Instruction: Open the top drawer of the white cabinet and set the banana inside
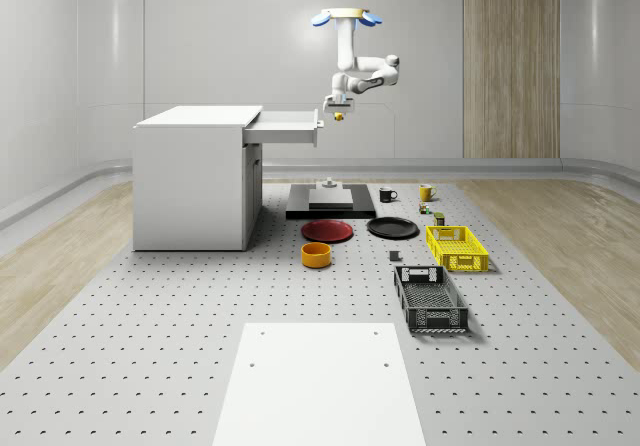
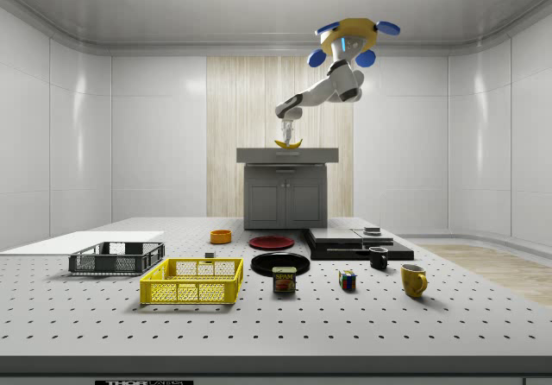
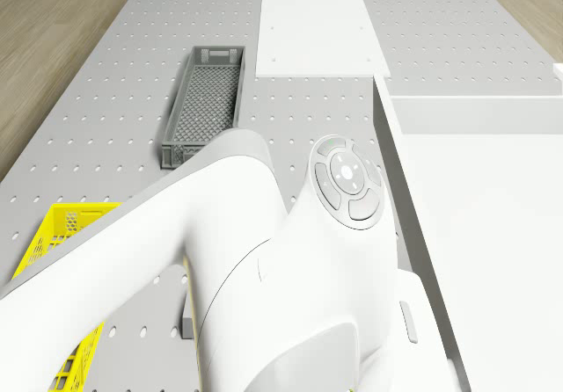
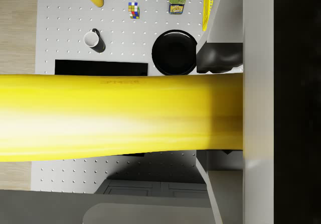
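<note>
Near, table: grey crate, yellow crate. Far: white cabinet, top drawer pulled open. Drone hovers beside the drawer front; hand clenched on banana. Step: carrying. Next, probably: move over the drawer, release.

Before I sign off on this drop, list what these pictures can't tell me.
- Inside of the open drawer: the whole-scene view shows its front and side walls, not its floor.
- Gripper fingers: too small in the side view to see how they stand on the banana.
- Banana ends: cut off by the wrist view's edge and a pale grey finger.
- Whether the banana is past the drawer's front: not clear from the whole-scene view.
</note>
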### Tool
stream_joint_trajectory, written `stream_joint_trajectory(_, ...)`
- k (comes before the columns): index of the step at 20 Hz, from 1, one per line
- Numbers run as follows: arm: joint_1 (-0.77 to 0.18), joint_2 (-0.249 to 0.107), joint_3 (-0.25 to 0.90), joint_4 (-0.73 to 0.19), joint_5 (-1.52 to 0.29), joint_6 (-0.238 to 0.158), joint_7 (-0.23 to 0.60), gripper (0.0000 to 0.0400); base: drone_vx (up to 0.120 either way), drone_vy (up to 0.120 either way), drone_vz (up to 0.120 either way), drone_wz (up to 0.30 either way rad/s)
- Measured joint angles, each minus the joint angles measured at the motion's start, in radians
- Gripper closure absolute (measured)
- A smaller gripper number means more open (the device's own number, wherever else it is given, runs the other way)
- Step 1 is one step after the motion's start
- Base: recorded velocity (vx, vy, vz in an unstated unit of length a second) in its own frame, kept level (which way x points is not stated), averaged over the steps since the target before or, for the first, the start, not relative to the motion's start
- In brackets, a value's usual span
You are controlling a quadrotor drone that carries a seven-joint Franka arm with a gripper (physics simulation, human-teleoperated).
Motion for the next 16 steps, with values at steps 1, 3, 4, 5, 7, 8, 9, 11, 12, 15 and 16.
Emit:
stream_joint_trajectory(1,0.0,0.0,0.0,0.0,0.0,0.0,0.0,0.021,-0.12,-0.12,0.12,0.0)
stream_joint_trajectory(3,0.0,-0.001,0.0,0.0,0.0,0.001,0.0,0.021,-0.12,-0.12,0.12,0.0)
stream_joint_trajectory(4,0.001,-0.001,0.0,0.0,-0.001,0.001,0.0,0.021,-0.12,-0.12,0.12,0.0)
stream_joint_trajectory(5,0.001,-0.002,0.0,0.0,-0.001,0.002,0.0,0.021,-0.12,-0.12,0.12,0.0)
stream_joint_trajectory(7,0.001,-0.002,0.0,0.0,-0.001,0.002,-0.001,0.021,-0.06,-0.12,0.1,0.0)
stream_joint_trajectory(8,0.001,-0.003,0.0,0.0,-0.001,0.002,-0.001,0.021,0.0,-0.12,0.0,0.0)
stream_joint_trajectory(9,0.001,-0.003,0.0,0.0,-0.001,0.003,-0.001,0.021,0.0,-0.12,0.0,0.0)
stream_joint_trajectory(11,0.001,-0.004,0.0,0.0,-0.002,0.003,-0.001,0.021,0.0,-0.12,0.0,0.0)
stream_joint_trajectory(12,0.002,-0.004,0.0,0.0,-0.002,0.004,-0.001,0.021,0.0,-0.12,0.0,0.0)
stream_joint_trajectory(15,0.002,-0.005,0.0,0.0,-0.002,0.004,-0.001,0.021,0.0,-0.12,0.0,0.0)
stream_joint_trajectory(16,0.002,-0.005,0.0,0.0,-0.002,0.005,-0.001,0.021,0.0,-0.12,0.0,0.0)
